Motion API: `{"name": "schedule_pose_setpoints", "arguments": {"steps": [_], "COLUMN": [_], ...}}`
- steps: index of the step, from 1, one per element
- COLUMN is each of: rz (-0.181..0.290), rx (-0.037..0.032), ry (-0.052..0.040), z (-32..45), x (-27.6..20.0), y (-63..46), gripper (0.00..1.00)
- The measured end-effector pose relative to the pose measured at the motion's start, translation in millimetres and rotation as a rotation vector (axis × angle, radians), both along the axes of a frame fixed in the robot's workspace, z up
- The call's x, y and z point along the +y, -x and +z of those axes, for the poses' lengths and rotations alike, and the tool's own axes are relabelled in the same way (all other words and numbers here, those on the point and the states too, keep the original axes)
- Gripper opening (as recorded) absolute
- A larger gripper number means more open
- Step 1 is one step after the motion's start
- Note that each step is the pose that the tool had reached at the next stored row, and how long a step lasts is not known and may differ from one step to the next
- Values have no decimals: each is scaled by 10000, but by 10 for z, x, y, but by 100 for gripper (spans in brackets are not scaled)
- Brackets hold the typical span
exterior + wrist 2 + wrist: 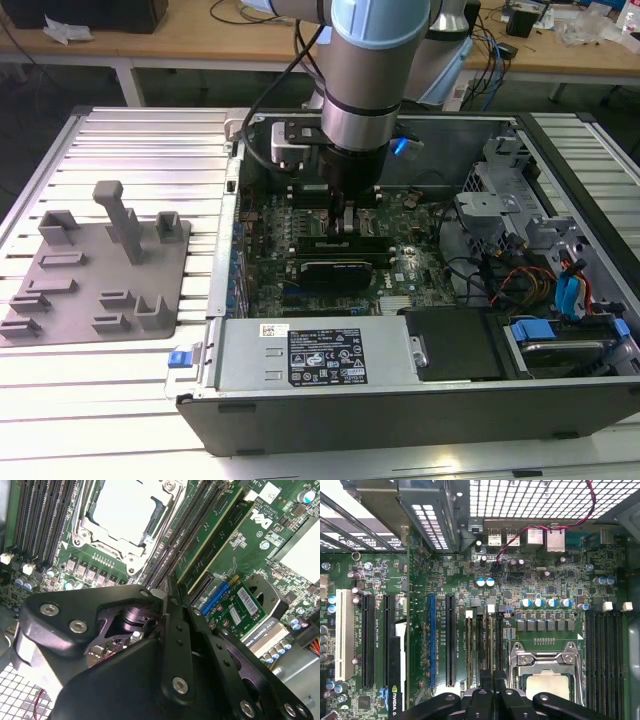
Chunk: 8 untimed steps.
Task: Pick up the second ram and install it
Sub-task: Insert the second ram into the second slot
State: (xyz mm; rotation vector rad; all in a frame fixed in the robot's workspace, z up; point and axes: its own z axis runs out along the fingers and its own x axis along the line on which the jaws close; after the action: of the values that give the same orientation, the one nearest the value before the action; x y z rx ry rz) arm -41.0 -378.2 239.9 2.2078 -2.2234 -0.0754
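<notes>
Inside the open computer case (400, 420), my gripper (345, 222) hangs low over the motherboard (300, 290), at 12 o'clock from the silver power-supply box (310, 355) in the exterior view. The grey fixture plate (90, 290) lies well apart on the slatted tabletop (120, 150), at 9 o'clock from the case.

In both wrist views my jaws are drawn together, tip against tip. I can make out nothing clearly pinched between them, so whether they grip or merely press is beyond me. They sit right above the bank of memory slots (482, 645) just beside the processor socket (545, 675).

In the second wrist view a long green stick (205, 535) stands on edge in that bank, its near end just beside my tips. I take it for the second ram, though I cannot be sure of that. I cannot tell whether the white latches (490, 608) at the slot ends are snapped home.

My judgement: the pick-up is done and the carry is over, since I am down among the slots and far from the fixture plate. The work stands at the seating itself. I cannot tell whether the stick is fully home or only resting in its slot.
</notes>
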Motion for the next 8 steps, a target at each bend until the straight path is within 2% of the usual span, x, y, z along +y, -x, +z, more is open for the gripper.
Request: {"name": "schedule_pose_setpoints", "arguments": {"steps": [5,8], "rz": [-1,33], "rx": [0,-41], "ry": [-11,-15], "z": [-12,-23], "x": [0,0], "y": [0,1], "gripper": [9,9]}}
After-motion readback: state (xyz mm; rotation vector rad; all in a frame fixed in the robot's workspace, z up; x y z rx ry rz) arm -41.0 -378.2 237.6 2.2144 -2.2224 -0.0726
